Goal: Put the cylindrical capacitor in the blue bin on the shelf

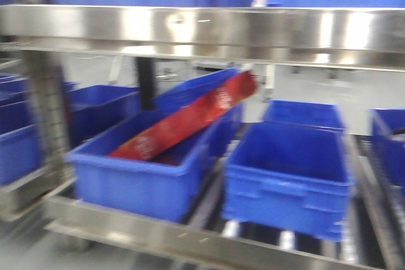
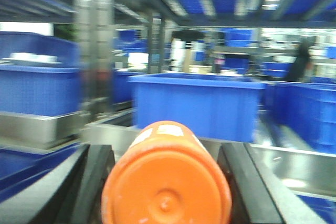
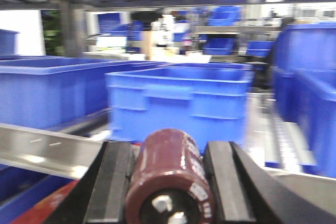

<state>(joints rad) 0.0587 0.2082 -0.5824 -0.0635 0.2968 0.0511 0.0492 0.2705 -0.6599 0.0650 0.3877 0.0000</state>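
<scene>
My right gripper (image 3: 167, 182) is shut on a dark brown cylindrical capacitor (image 3: 170, 179) with silver terminals facing the camera. It is in front of the steel shelf rail (image 3: 47, 150), with a blue bin (image 3: 181, 103) straight ahead on the roller tracks. My left gripper (image 2: 165, 182) is shut on an orange cylindrical container (image 2: 167, 182) and faces another blue bin (image 2: 197, 103) behind the shelf rail (image 2: 294, 166). In the front view the shelf (image 1: 202, 26) holds an empty blue bin (image 1: 288, 172) at centre right; neither gripper shows there.
A blue bin (image 1: 142, 169) at centre left holds a long red packet (image 1: 190, 121) leaning out of it. More blue bins stand at the left (image 1: 25, 137), right (image 1: 389, 143) and back (image 1: 304, 115). A steel upright (image 2: 94, 45) stands left of the left gripper.
</scene>
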